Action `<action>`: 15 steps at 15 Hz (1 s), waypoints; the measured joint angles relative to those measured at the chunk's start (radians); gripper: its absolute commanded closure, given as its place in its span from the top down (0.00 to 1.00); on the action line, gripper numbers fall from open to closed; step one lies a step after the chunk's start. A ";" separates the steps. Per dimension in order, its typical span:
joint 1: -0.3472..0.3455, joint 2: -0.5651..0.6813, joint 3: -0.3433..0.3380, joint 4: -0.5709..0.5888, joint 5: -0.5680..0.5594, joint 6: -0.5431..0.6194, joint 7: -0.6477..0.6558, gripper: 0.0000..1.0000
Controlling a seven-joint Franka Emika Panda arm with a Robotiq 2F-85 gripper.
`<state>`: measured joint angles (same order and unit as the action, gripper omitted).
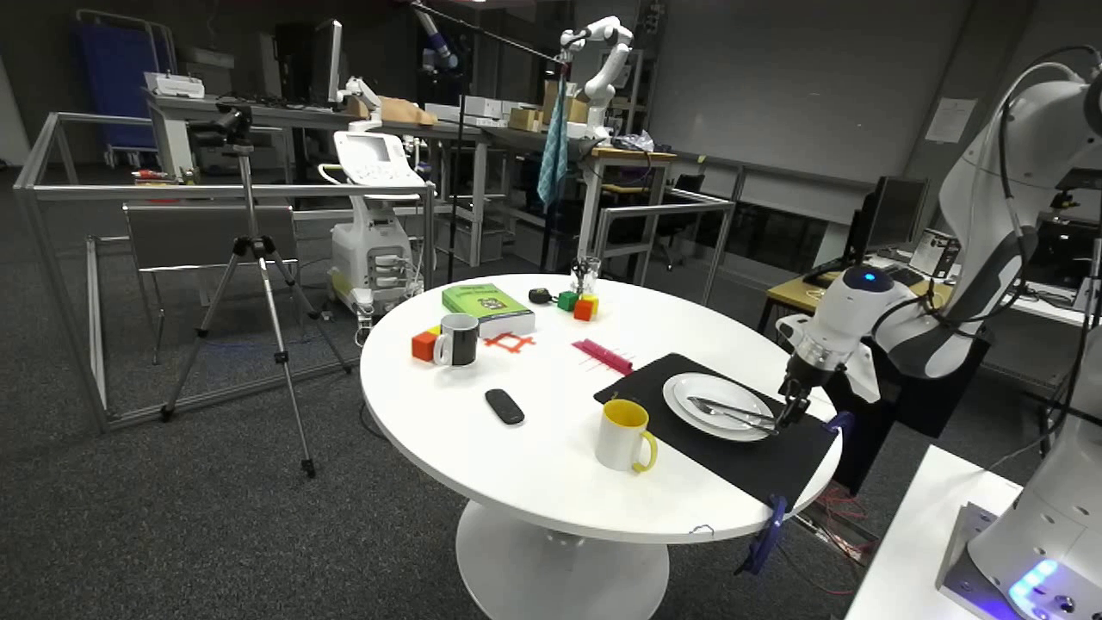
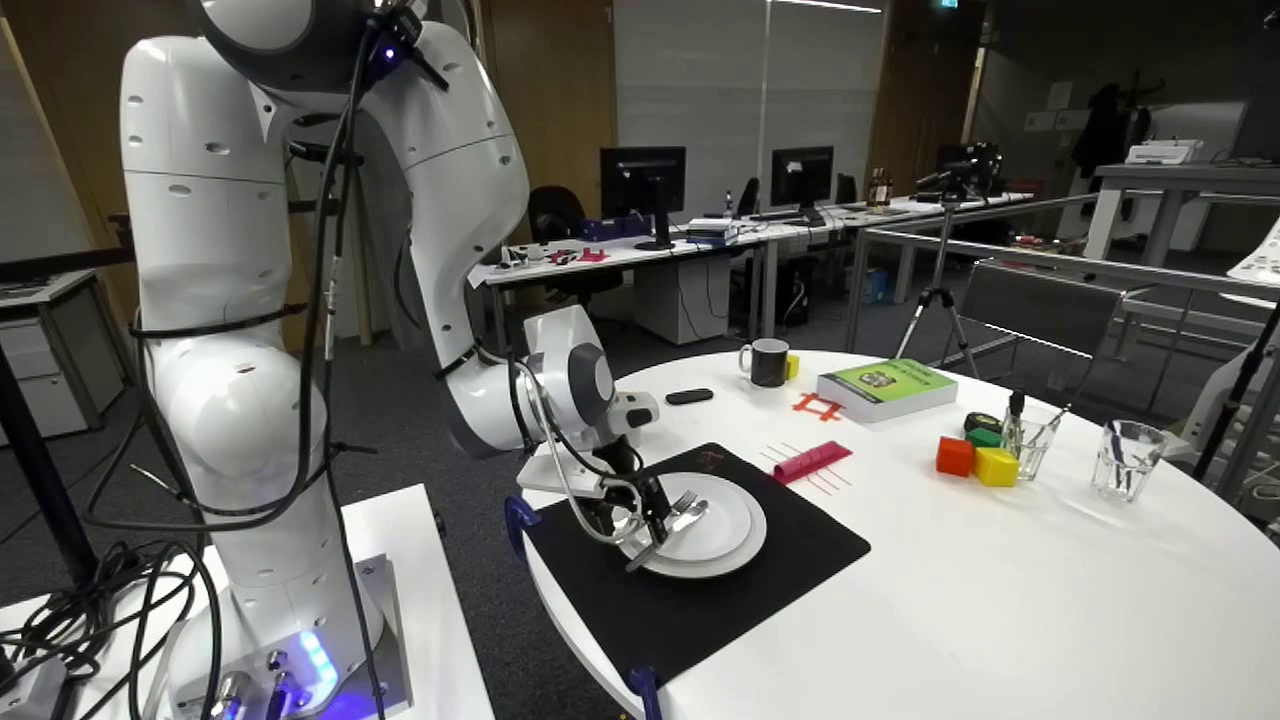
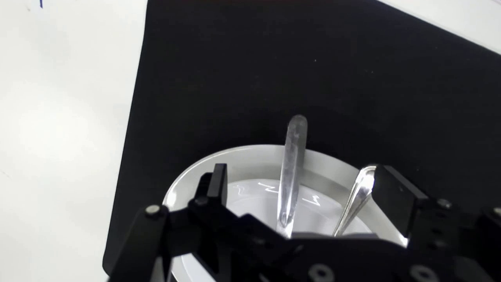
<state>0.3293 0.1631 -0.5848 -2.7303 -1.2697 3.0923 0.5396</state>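
Cutlery (image 3: 289,184) at my parted jaws; reach looks made, no hold or lift yet.

My gripper (image 3: 307,182) is spread wide, low over the edge of the stacked plates (image 3: 250,160), clamping nothing. A plain handle (image 3: 294,152) lies in the gap, clear of both my fingers (image 3: 219,184), end jutting past the plate rim. A shinier handle (image 3: 358,194) runs partly behind one finger; contact, cannot tell. Both pieces rest across the plates; one reads as a fork (image 2: 685,502), the other unclear. So far, I judge, positioning only; grasp undone. Under all, black mat (image 3: 254,78). Farther out on the white table (image 1: 551,465): yellow-lined mug (image 1: 622,435) near the mat, then pink piece (image 2: 812,462), green book (image 2: 890,383), clear glass (image 2: 1122,470), all apart from me.
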 measured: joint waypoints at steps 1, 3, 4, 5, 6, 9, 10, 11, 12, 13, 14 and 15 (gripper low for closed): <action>-0.001 0.000 -0.003 0.000 -0.004 0.019 0.002 1.00; -0.002 -0.001 -0.013 0.001 -0.008 0.063 0.005 1.00; -0.002 -0.001 -0.020 0.001 -0.008 0.086 0.005 1.00; -0.003 -0.001 -0.026 0.001 -0.008 0.108 0.005 1.00; -0.004 -0.001 -0.033 0.001 -0.008 0.132 0.005 1.00; -0.005 -0.001 -0.056 0.000 -0.008 0.202 0.005 1.00; -0.006 -0.001 -0.064 0.000 -0.008 0.225 0.005 1.00; -0.007 -0.001 -0.072 -0.001 -0.008 0.246 0.005 1.00; -0.010 0.000 -0.076 -0.003 -0.008 0.266 0.005 1.00; -0.017 0.001 -0.078 -0.007 -0.008 0.288 0.005 1.00; -0.059 0.000 -0.039 -0.019 0.040 0.298 -0.033 1.00; -0.129 -0.001 0.032 -0.035 0.109 0.304 -0.101 1.00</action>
<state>0.1998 0.1619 -0.5528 -2.7654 -1.1612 3.3960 0.4391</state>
